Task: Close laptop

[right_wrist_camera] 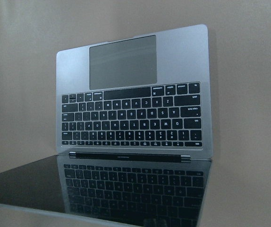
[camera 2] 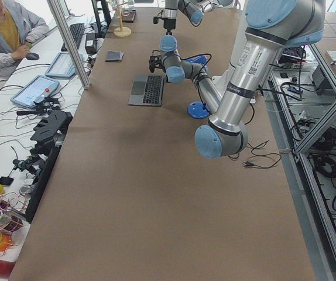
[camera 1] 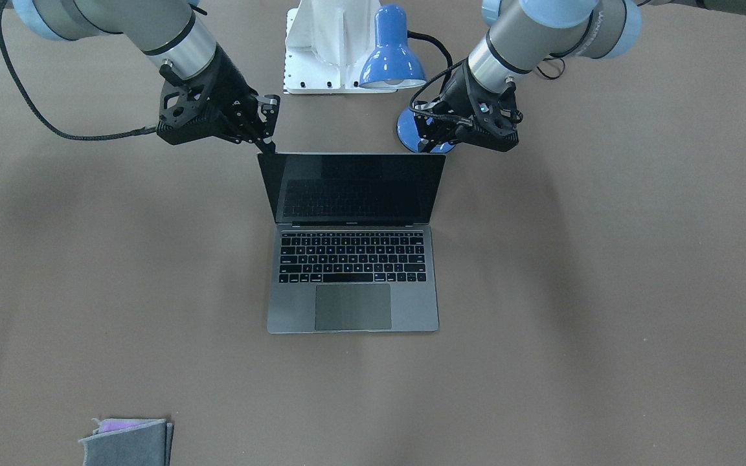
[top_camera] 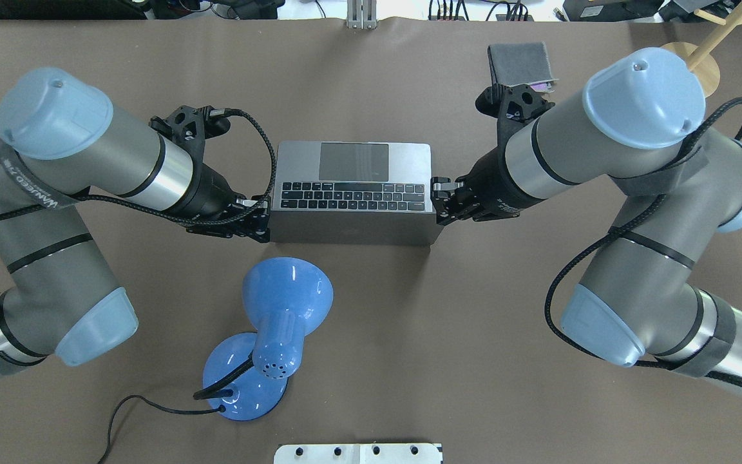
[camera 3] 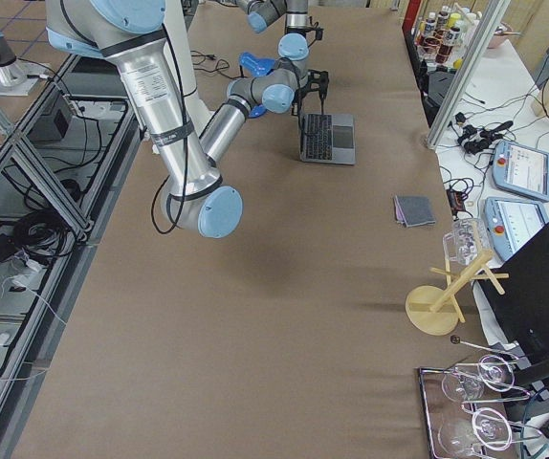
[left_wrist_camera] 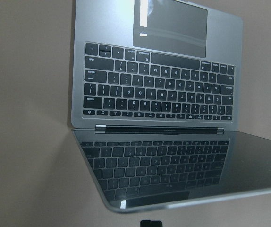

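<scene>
1. Brown covering spreads over the whole counter [camera 1: 606, 323], and both arms reach in toward its middle.
2. The left gripper [top_camera: 260, 219] hangs just behind the lid's upper corner on the robot's left. It is shut, but whether it touches the lid cannot be told.
3. The right gripper [top_camera: 438, 201] sits at the opposite upper corner, one fingertip [camera 1: 269, 146] right against the lid's edge. It is shut too.
4. Between them stands the laptop [camera 1: 353, 259], open in the middle of the counter. Its lid leans back toward the robot, the dark screen mirrors the keys, and the trackpad lies on the far side from the robot.
5. A blue desk lamp [top_camera: 284, 303] stands on the robot's side of the laptop, near the left gripper, with a black cord trailing from its base.
6. A folded grey cloth [camera 1: 127, 443] lies at the counter's far edge on the right arm's side, well apart from the laptop.
</scene>
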